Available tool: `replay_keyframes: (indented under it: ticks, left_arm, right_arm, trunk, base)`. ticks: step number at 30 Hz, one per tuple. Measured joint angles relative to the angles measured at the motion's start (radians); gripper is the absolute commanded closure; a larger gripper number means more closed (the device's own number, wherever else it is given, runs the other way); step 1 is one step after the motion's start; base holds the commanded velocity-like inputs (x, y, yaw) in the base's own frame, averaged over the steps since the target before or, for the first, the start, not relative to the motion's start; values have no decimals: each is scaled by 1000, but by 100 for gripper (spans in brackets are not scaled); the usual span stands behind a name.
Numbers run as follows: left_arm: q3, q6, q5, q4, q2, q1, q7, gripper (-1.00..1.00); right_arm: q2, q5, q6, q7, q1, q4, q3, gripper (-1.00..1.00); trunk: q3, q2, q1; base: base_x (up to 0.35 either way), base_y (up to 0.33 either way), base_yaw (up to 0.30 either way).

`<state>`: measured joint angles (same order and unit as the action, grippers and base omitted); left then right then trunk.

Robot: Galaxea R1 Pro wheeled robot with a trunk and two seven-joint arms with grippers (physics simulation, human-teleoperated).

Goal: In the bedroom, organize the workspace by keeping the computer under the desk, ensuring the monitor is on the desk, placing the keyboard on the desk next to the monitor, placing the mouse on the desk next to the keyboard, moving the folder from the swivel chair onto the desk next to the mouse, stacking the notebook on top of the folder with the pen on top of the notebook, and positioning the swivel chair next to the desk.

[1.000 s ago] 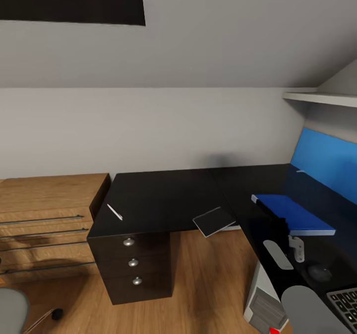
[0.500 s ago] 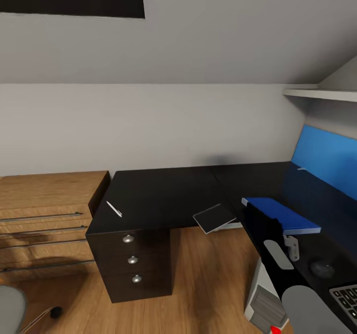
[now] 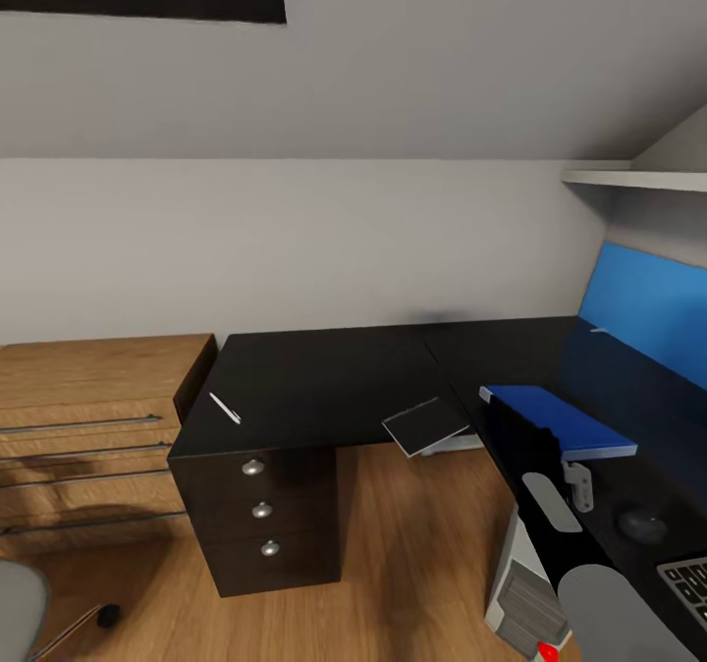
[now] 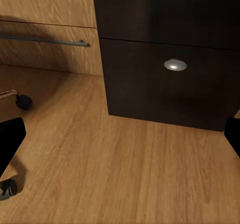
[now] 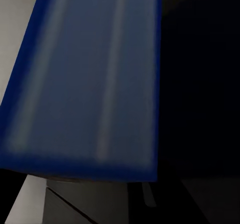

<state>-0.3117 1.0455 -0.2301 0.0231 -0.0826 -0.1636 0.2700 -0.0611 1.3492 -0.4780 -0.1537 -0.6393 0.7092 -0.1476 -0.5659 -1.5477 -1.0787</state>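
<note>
head view: folder (image 3: 565, 418) lies just beyond right hand (image 3: 579, 485).

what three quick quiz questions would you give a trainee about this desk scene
1. True or false: the pen lies on top of the notebook.
2. Where is the folder? A) on the wooden dresser; B) at the right wing of the desk; C) on the floor.
3. Fill the gap: in the head view the drawer unit shows ___ round silver knobs.

Key
1. False. The pen lies alone on the desk above the drawer unit; the notebook sits apart, overhanging the desk's front edge.
2. B.
3. Three.
</note>
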Motion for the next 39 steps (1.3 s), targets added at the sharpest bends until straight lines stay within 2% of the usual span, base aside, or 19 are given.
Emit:
replay_keyframes:
  ticks: [6,9,39]
  left_arm:
    - [1,0,-1,0,0,0,-1,-100]
    - [0,0,-1,0,0,0,-1,-100]
    - [2,0,-2,0,4,0,-2,-100]
  right_arm:
    - [0,4,-1,5,0,-1,1,100]
    - [0,6,-3,35,0,-20,1,100]
    - [-1,-3,-22,18,0,-17,-1,100]
  trunk:
    - [0,0,0]
    - [0,0,0]
    - [0,0,0]
  base:
    - [0,0,-30]
    - [0,0,-110]
    - [10,0,-36]
